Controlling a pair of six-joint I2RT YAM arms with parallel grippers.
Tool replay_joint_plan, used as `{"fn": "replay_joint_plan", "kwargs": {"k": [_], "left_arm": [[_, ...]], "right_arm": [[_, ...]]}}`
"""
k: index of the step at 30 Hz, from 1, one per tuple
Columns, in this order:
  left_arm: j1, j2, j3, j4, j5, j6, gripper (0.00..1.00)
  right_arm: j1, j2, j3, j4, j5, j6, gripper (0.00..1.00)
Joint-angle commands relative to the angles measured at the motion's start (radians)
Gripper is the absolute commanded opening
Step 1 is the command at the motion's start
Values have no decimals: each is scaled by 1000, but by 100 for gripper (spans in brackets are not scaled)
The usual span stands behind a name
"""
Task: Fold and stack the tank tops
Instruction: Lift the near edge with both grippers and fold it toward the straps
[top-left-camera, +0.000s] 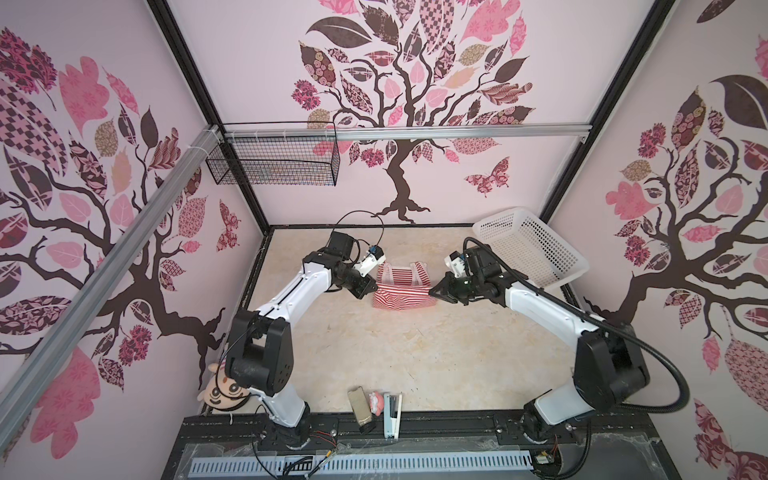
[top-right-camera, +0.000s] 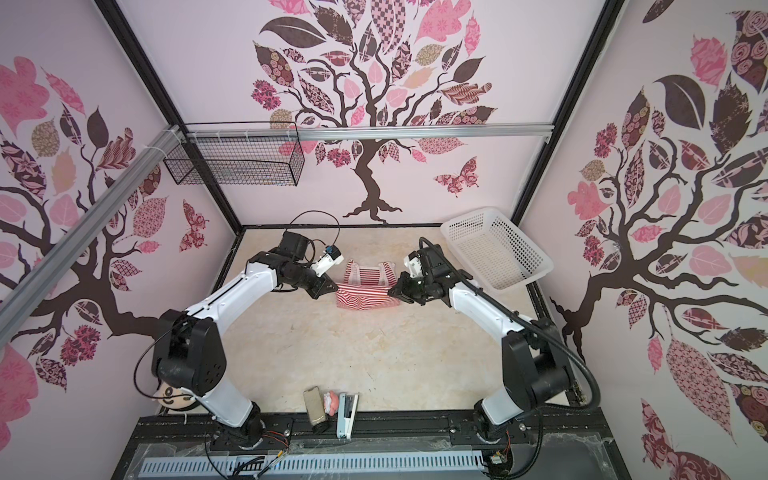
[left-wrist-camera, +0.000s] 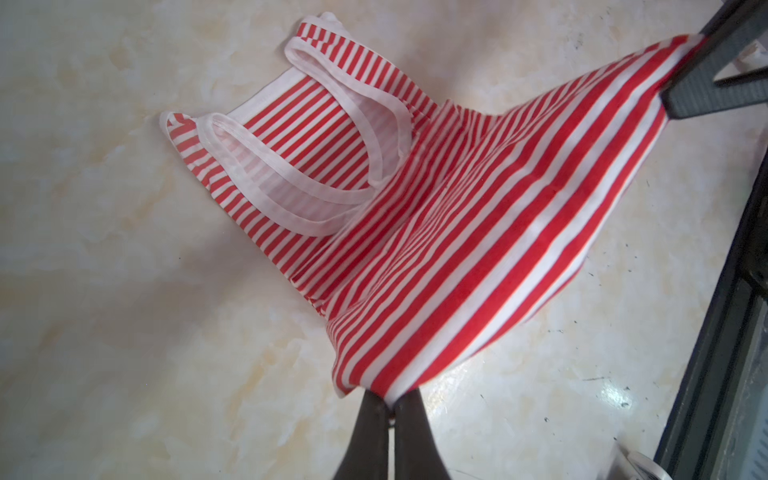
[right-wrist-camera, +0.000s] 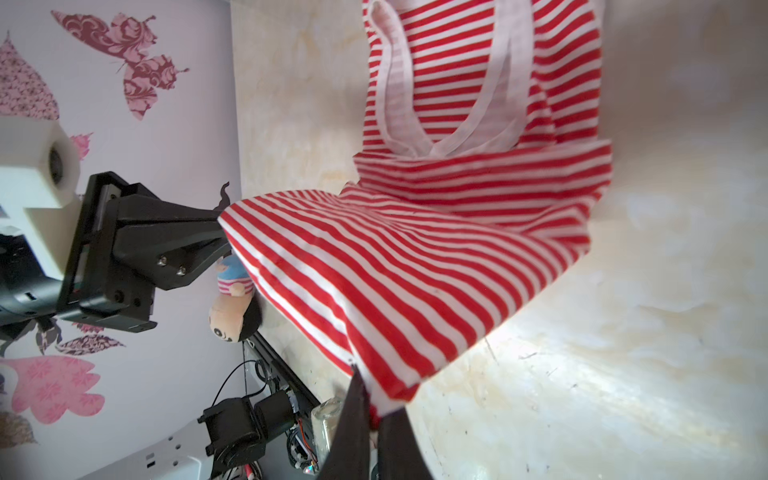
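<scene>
at the near left corner of the table (top-left-camera: 415, 353), a plush doll (top-left-camera: 222, 392) lies beside the left arm's base. farther in, the left gripper (left-wrist-camera: 390, 405) and right gripper (right-wrist-camera: 376, 399) are each pinched tight on a hem corner of the striped tank top (top-left-camera: 403, 291), holding that edge raised and stretched between them; its straps and neckline lie flat on the surface beyond. a white basket (top-left-camera: 536, 249) sits tilted at the far right corner, and a wire basket (top-left-camera: 274, 166) hangs high on the back wall.
</scene>
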Motion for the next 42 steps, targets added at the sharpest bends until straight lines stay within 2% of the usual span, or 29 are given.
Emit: {"fn": "replay_joint_plan", "kwargs": {"k": [1, 15, 20, 23, 28, 33, 35, 38, 42], "left_arm": [[-46, -76, -101, -26, -40, 36, 0], [-172, -417, -383, -164, -86, 51, 0], [-250, -520, -401, -249, -105, 52, 0], [-256, -556, -373, -282, -99, 41, 0], [-256, -564, -328, -234, -135, 18, 0], [-240, -462, -307, -152, -170, 17, 0], [-192, -420, -294, -98, -144, 9, 0], [-109, -368, -248, -53, -72, -5, 0], [-89, -317, -205, -9, -61, -10, 0]], "right_arm": [[50, -89, -78, -30, 40, 39, 0], [123, -523, -425, -117, 61, 181, 0], [153, -660, -441, -221, 82, 218, 0], [153, -710, -419, -274, 92, 228, 0], [153, -680, -346, -300, 116, 212, 0], [152, -561, -270, -267, 155, 181, 0], [147, -514, -236, -240, 184, 172, 0], [107, -448, -193, -206, 168, 152, 0], [48, -370, -156, -174, 127, 118, 0]]}}
